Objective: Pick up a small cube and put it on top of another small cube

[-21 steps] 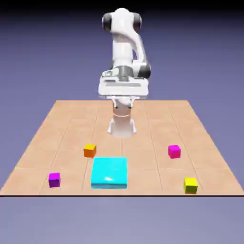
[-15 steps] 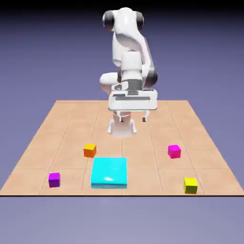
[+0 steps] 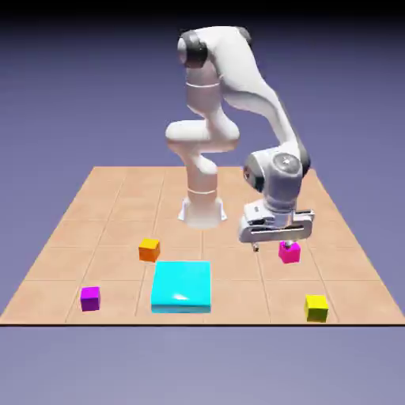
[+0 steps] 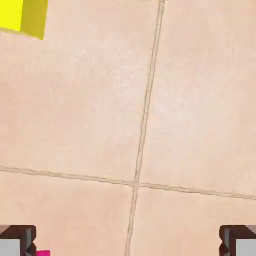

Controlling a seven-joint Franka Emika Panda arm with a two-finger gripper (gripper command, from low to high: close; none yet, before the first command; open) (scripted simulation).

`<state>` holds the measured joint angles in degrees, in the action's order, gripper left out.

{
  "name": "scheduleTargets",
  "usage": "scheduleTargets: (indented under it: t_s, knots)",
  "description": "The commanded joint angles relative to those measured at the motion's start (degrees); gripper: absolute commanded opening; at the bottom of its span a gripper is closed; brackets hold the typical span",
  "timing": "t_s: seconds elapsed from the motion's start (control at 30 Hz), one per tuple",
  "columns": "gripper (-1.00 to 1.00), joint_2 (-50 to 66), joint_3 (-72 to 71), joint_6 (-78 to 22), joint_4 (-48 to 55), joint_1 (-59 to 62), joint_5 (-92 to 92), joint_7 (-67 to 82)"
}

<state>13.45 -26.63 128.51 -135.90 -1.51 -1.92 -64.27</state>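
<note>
Nothing is being held yet: the gripper (image 3: 276,243) is hanging with its jaws spread wide and empty, just above the pink cube (image 3: 289,252), which is sitting on the table (image 3: 119,206) at about three o'clock from the cyan slab (image 3: 182,285). The yellow cube (image 3: 316,307) is waiting near five o'clock. Grasping, lifting and stacking are all remaining.
</note>
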Motion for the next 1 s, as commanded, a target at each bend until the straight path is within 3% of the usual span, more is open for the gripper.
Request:
scheduleTargets:
  t_s: [0.0, 0.23, 0.57, 0.6, 0.97]
  knots:
    - [0.0, 2.1, -1.2, -2.1, 1.1, 0.0, -0.1, -1.0]
    - [0.0, 16.2, -9.3, -16.0, 8.8, -0.3, -0.7, -7.7]
    - [0.0, 17.2, 7.7, -7.3, 4.6, -18.9, -9.6, -0.1]
    - [-1.0, 17.2, 7.7, -7.3, 4.6, -18.9, -9.6, -0.1]
    - [-1.0, 16.2, -9.3, -16.0, 8.8, -0.3, -0.7, -7.7]
